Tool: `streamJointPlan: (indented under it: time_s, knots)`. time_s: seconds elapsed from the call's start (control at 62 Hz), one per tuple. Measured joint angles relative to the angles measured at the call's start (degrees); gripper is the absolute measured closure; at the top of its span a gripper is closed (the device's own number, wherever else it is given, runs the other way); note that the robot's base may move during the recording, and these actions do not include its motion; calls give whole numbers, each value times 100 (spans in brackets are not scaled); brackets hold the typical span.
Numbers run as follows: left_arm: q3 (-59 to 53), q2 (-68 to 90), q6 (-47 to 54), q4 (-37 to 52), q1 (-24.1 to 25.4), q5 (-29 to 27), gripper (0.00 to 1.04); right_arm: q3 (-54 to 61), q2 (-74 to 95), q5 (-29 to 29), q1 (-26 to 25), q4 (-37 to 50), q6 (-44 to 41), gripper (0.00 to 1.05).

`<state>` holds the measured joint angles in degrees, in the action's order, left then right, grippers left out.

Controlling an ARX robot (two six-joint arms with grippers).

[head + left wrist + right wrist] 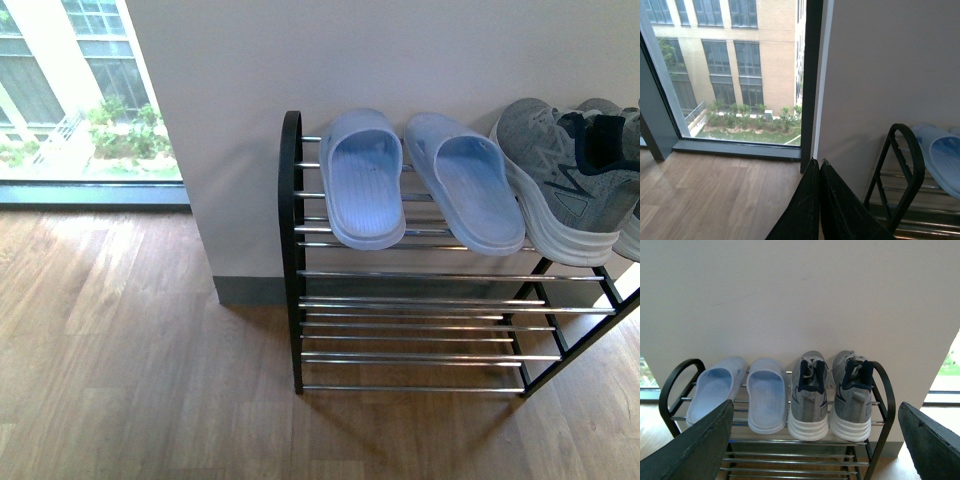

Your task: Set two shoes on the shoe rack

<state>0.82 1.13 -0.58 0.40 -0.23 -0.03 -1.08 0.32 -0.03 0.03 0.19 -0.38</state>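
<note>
Wooden floor (130,380) fills the lower part of the front view. On it stands the shoe rack (292,250), centre-right, against a pale wall (300,60). Its top tier carries four shoes in a row: two pale-blue slide sandals (364,178) (466,182) at left, two grey sneakers (809,394) (852,395) at right, touching side by side. Left end effector (819,200): fingers pressed together, closed on nothing, beside the rack's arched frame. Right end effector (812,440): fingers wide apart, empty, facing the rack. A window (70,90) occupies the upper left.
</note>
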Motion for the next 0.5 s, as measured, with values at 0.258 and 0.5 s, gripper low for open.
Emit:
streamJointPlan:
  time_s: [0.258, 0.5]
  knots:
    - [0, -17, 0, -42, 2, 0, 83, 0, -4, 2, 0, 0, 0, 9]
    - [0, -17, 0, -42, 2, 0, 29, 0, -2, 2, 0, 0, 0, 9]
